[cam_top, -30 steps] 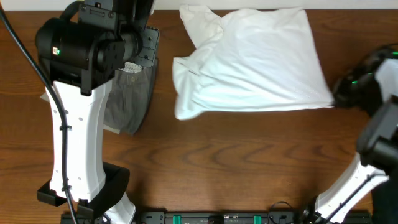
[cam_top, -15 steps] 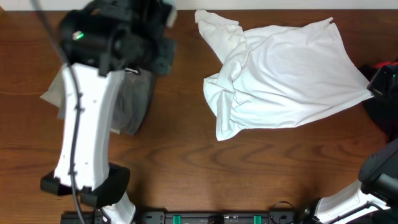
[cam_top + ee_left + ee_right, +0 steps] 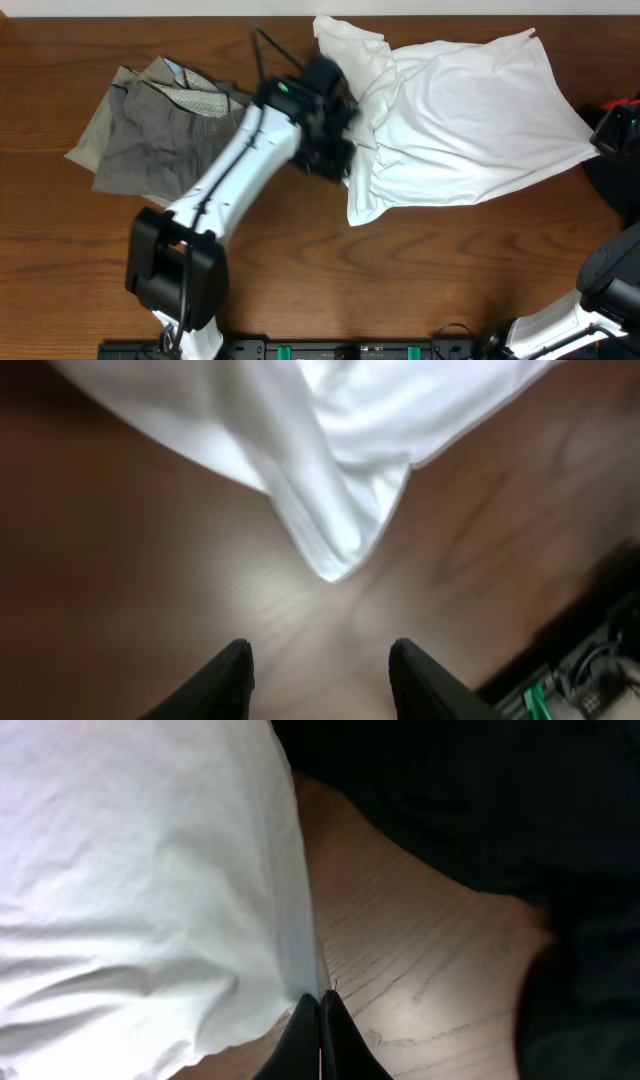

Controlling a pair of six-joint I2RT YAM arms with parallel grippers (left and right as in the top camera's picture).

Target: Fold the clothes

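The white T-shirt (image 3: 460, 110) lies crumpled across the back right of the table. My left gripper (image 3: 330, 150) is open and empty, hovering over the wood at the shirt's left edge. In the left wrist view its fingers (image 3: 320, 665) frame bare table just short of a hanging fold of the shirt (image 3: 330, 530). My right gripper (image 3: 318, 1010) is shut on the shirt's right edge (image 3: 150, 870); in the overhead view it sits at the far right (image 3: 600, 140). The grey-khaki trousers (image 3: 140, 140) lie spread at the back left, patterned lining showing.
The table's back edge runs just behind the shirt and trousers. A dark mass (image 3: 480, 810) fills the upper right of the right wrist view; I cannot tell whether it is a garment or the arm. Bare wood (image 3: 400, 280) lies in front.
My left arm swung right from over the trousers to the shirt's left edge, uncovering the trousers. The shirt first slid right with my right gripper, then stayed still.
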